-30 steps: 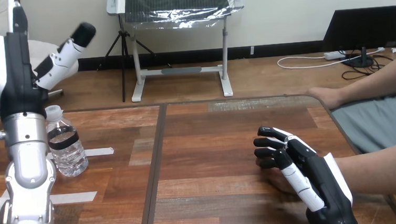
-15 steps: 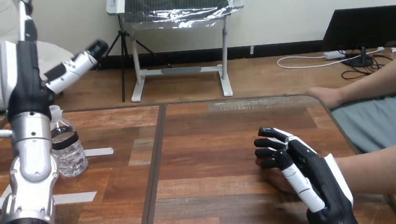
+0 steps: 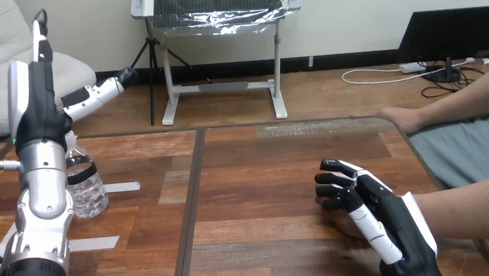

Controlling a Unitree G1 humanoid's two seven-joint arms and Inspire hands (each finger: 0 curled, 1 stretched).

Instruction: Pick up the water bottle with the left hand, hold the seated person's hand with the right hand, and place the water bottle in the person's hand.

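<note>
My left robot hand (image 3: 32,107) is raised and spread wide, empty, lining up on the water bottle (image 3: 89,188) standing at nine o'clock on the counter (image 3: 263,169). My right robot hand (image 3: 380,216) lies over the person's hand (image 3: 344,228) at four o'clock, probably to steady it; whether it grips, I can't tell.

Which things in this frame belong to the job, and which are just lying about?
Part of the job:
water bottle, standing on the table
left hand, open, above the bottle
right hand, lying over the person's hand

Lying about:
tape strips on the table
person's other hand, at the far edge
</note>
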